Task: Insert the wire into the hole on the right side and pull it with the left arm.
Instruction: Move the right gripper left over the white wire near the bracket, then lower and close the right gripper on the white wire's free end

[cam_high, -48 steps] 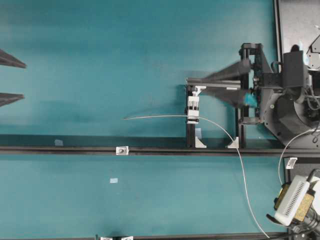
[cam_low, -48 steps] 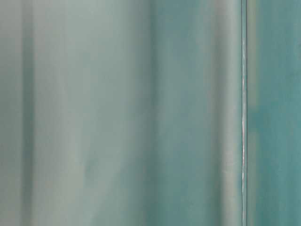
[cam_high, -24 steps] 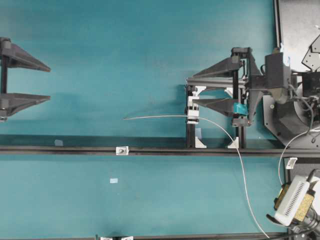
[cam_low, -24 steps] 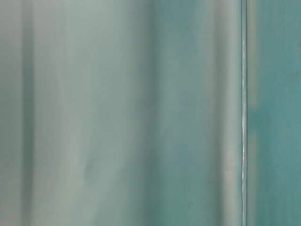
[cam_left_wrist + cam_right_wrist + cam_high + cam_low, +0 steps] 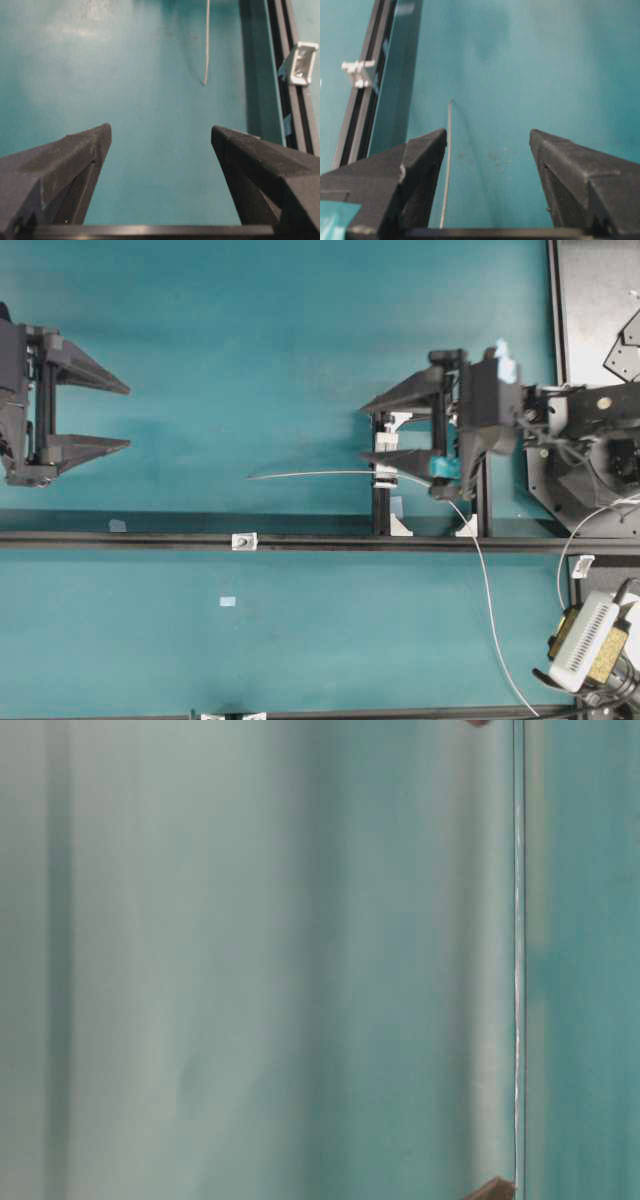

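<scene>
The wire (image 5: 310, 474) is thin and whitish. It runs level from its free end at mid-table into a white fitting (image 5: 385, 462) on a black stand (image 5: 380, 508), then curves down to the right. The hole is too small to make out. My right gripper (image 5: 364, 432), marked with teal tape, hovers over the fitting, open and holding nothing. In the right wrist view the wire (image 5: 448, 150) lies along the inside of the left finger of the right gripper (image 5: 489, 132). The left arm's gripper (image 5: 128, 417) is open at the far left. Ahead of the left gripper (image 5: 161, 127) hangs the wire (image 5: 207, 40) end.
A black rail (image 5: 320, 540) crosses the table below the wire and carries a small silvery square bracket (image 5: 243, 540). A thicker white cable loop (image 5: 562, 555) and a white-and-yellow device (image 5: 585, 645) sit at the lower right. The table-level view is a teal blur.
The left gripper has moved right, further into the overhead view. The right gripper has slid left over the stand and opened wider. The wire has not moved.
</scene>
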Motion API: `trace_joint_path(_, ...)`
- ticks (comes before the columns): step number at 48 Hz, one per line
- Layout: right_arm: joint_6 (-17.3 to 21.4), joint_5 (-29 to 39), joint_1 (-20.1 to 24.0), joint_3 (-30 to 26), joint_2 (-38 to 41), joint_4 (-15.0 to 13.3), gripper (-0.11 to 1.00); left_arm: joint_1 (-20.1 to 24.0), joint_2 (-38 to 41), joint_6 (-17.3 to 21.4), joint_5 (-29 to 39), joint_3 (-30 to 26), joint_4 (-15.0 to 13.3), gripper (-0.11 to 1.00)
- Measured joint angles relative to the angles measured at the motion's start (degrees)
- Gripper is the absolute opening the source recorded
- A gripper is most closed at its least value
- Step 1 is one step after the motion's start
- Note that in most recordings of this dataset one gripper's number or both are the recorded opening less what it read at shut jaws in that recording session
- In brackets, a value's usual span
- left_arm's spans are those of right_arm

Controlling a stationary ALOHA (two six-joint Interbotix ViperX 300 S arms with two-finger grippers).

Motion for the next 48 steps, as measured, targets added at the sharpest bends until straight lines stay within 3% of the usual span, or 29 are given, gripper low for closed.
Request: trace_joint_path(48, -0.09, 0.7, 0.62, -10.81, 21.36, -0.09, 0.75, 1.32, 3.25, 0.0, 0.0, -0.62, 0.0, 0.67)
